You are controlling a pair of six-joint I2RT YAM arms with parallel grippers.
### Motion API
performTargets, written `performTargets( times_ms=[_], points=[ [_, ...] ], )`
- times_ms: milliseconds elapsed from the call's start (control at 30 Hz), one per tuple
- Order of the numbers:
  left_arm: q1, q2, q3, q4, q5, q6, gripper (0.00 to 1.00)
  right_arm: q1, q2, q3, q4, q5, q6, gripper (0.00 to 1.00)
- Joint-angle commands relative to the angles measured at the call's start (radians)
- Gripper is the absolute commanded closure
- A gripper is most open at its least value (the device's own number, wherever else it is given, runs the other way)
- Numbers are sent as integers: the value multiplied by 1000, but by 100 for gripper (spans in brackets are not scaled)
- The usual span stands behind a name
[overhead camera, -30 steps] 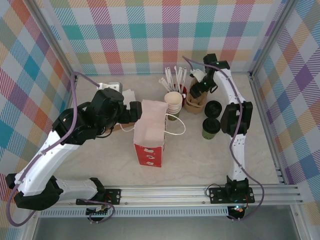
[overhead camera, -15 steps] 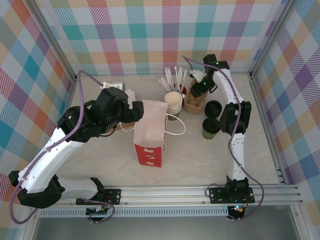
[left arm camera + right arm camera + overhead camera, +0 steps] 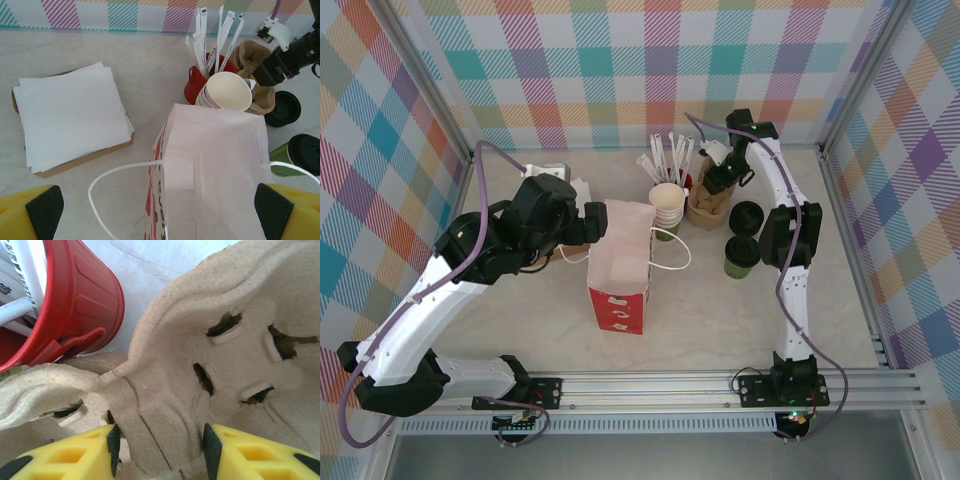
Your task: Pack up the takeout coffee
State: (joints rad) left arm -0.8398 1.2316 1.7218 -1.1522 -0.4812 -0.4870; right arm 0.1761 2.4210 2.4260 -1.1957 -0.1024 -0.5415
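Observation:
The takeout coffee [image 3: 741, 257] is a dark green cup with a black top, standing right of the bag; the left wrist view catches it at the right edge [image 3: 300, 156]. My right gripper [image 3: 713, 184] is at the back, well apart from it, and its pads are either side of a ridge of the brown pulp cup carrier [image 3: 225, 355], so my right gripper [image 3: 160, 450] is closing on that but not yet shut. My left gripper [image 3: 159, 210] stands wide open over the mouth of the upright white paper bag [image 3: 215, 150], gripping nothing.
A stack of cream paper cups [image 3: 667, 205] and a red cup of wrapped straws [image 3: 196, 86] stand behind the bag [image 3: 620, 265]. A flat black lid [image 3: 748, 214] lies beside the carrier [image 3: 710, 206]. White napkins [image 3: 70, 115] lie at the back left.
The right gripper's jaws are closing in on the carrier's ridge. The left arm shifted slightly early on, then held still over the bag.

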Motion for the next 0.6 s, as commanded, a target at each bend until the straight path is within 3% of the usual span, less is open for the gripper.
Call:
performTargets(
  times_ms=[0,133,567],
  points=[
    [13,4,15,-10,-10,-10,0,2,2,25,-33,-14,-20,57],
    [12,2,15,-13,-13,-10,0,2,-26,25,-34,-2,-22,62],
    [14,-11,11,-25,-17,-10,0,1,-121,7,-34,35,-21,63]
  ],
)
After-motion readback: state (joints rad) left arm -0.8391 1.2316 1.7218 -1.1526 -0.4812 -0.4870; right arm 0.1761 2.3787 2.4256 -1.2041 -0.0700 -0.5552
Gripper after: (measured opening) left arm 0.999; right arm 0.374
